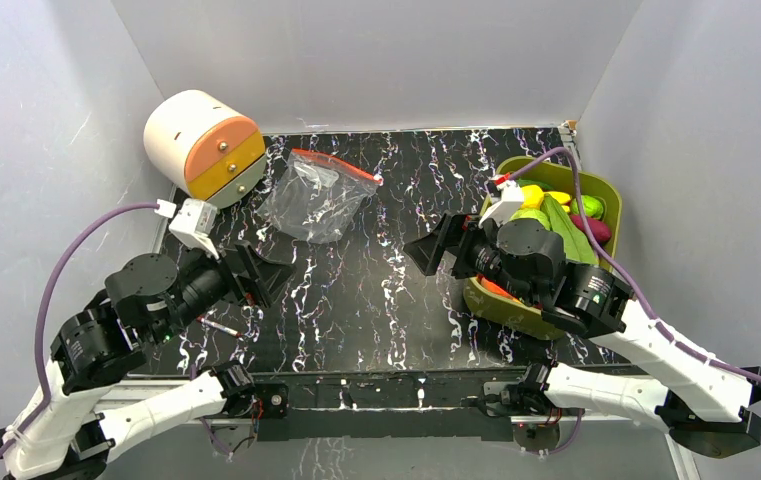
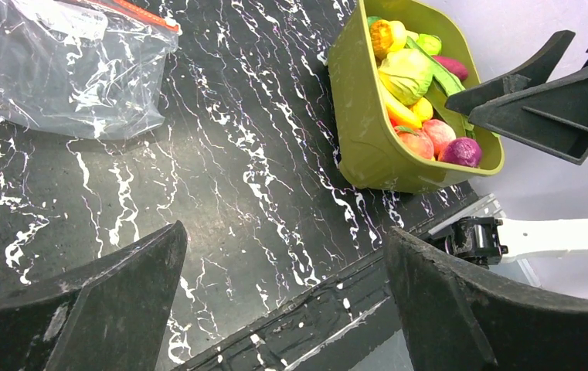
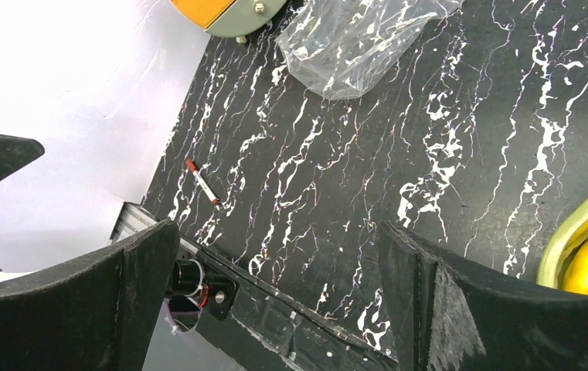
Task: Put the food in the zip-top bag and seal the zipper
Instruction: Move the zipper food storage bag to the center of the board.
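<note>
The food (image 1: 578, 208) lies heaped in the olive tub (image 1: 491, 302) at the right edge of the table, with the tub's long side running near to far. The right gripper (image 1: 428, 242) hangs just left of that tub, jaws spread wide and empty, so it is much the nearer arm. The zip-top bag (image 1: 314, 197) lies flat at far centre-left with its zipper (image 1: 336, 163) along the far edge. It is closer to the left gripper (image 1: 268, 268), which is likewise wide open and empty.

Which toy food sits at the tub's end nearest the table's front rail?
The round dark-purple piece, in the corner of the tub beside the peach-coloured pieces; the other foods lie farther back.
</note>
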